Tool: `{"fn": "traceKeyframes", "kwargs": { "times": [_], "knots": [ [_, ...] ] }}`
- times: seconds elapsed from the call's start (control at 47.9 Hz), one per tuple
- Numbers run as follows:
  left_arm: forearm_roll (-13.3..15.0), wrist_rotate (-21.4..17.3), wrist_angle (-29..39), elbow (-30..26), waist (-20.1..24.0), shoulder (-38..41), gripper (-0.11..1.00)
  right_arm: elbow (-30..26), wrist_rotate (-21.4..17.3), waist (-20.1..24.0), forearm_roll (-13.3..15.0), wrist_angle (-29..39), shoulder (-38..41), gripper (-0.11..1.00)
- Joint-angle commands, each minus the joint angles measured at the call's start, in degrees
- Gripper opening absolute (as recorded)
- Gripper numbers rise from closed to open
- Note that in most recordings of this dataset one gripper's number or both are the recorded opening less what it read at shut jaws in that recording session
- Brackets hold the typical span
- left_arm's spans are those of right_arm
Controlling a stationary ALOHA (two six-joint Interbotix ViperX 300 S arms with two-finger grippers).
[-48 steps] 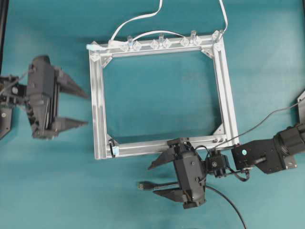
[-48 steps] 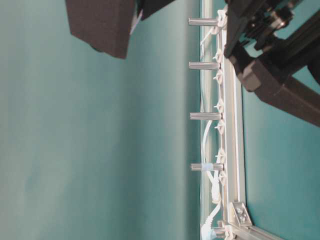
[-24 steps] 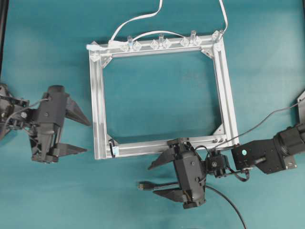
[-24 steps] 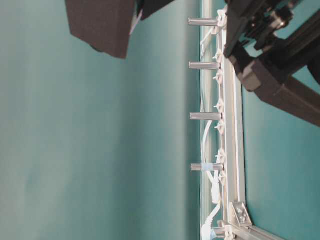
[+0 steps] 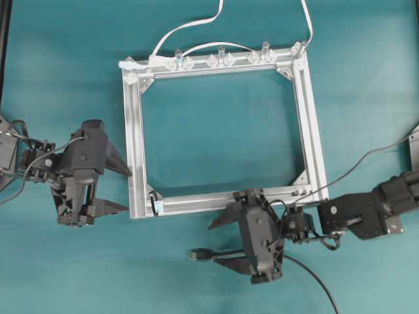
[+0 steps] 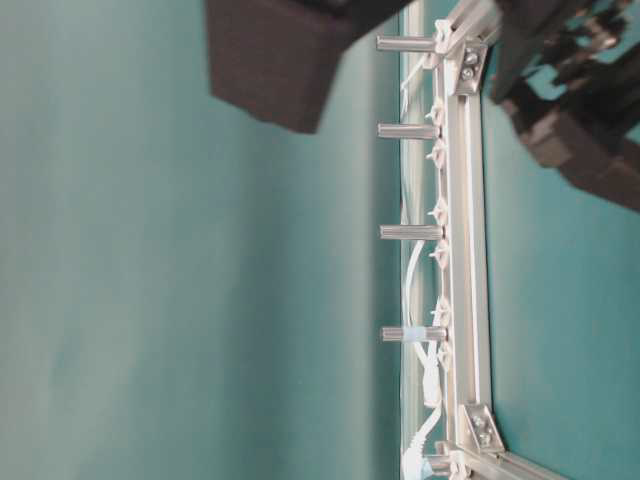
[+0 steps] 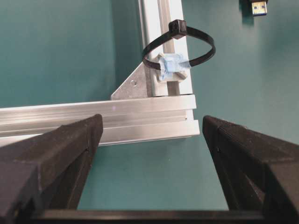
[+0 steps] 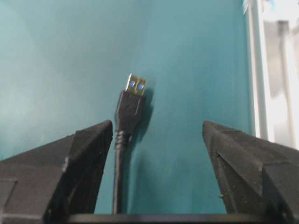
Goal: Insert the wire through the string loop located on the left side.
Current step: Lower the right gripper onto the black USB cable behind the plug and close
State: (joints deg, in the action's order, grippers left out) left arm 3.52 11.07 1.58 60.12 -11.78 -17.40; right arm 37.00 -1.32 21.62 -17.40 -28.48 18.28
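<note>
Overhead view: square metal frame point(image 5: 134, 157) lies flat on the teal bench point(image 5: 59, 65). White cable point(image 5: 196, 25) runs along the frame's far bar, held in clear clips point(image 5: 221, 60).

Left claw point(image 5: 120, 190) sits just left of the frame's near-left corner, jaws spread wide, nothing between them. Left wrist view: that corner lies between the two fingers point(image 7: 56, 154), not touching either. The string loop point(image 7: 180, 49), a thin black band on a pale blue mount, stands upright on the frame beside the corner bracket.

Right claw point(image 5: 219, 241) sits just near of the frame's near bar, jaws also spread. The wire point(image 5: 222, 252) lies on the bench between them, ungripped; its plug point(image 8: 131, 105), metal tip outward, points left, near and right of the loop.
</note>
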Motion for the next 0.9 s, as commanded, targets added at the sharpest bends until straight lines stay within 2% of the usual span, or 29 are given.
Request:
{"fn": "traceKeyframes", "kwargs": {
  "times": [0.0,0.668,0.877],
  "knots": [
    [0.09,0.44,-0.53,-1.14,-0.26,-0.26,0.90,-1.49,0.09,0.79,-0.18,-0.18,-0.44,0.80],
    [0.09,0.44,-0.53,-1.05,-0.26,-0.26,0.90,-2.72,0.09,1.49,-0.18,2.11,2.81,0.80],
    [0.09,0.44,-0.53,-1.05,-0.26,-0.26,0.90,-2.81,0.09,1.49,-0.26,2.11,2.72,0.72]
  ]
}}
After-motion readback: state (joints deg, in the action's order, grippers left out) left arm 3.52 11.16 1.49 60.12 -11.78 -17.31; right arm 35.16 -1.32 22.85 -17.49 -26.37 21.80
